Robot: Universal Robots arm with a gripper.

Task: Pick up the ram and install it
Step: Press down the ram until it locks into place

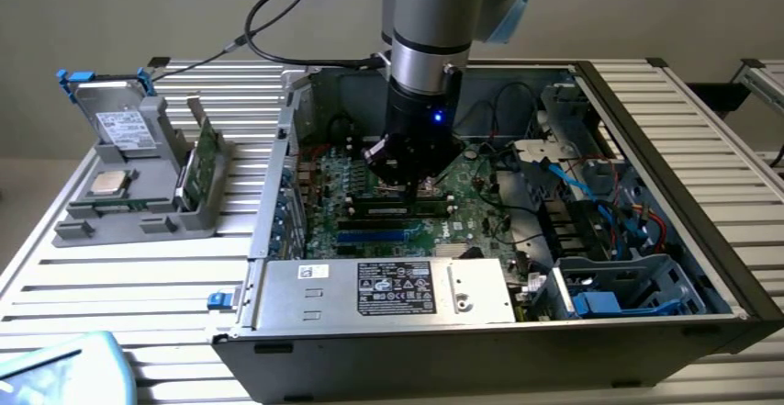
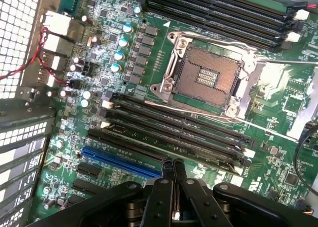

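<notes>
Jaws (image 2: 173, 170) pressed together, holding nothing, low over motherboard (image 2: 124, 48) inside open PC case (image 1: 686, 148). Ram (image 1: 204, 152) stands upright in grey holder (image 1: 147, 185) on desk (image 1: 123, 276), well apart, at exterior view's left.

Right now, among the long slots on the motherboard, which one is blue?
The blue slot, beside the gripper fingertips; the other long slots beyond it, toward the CPU socket, are black.
</notes>
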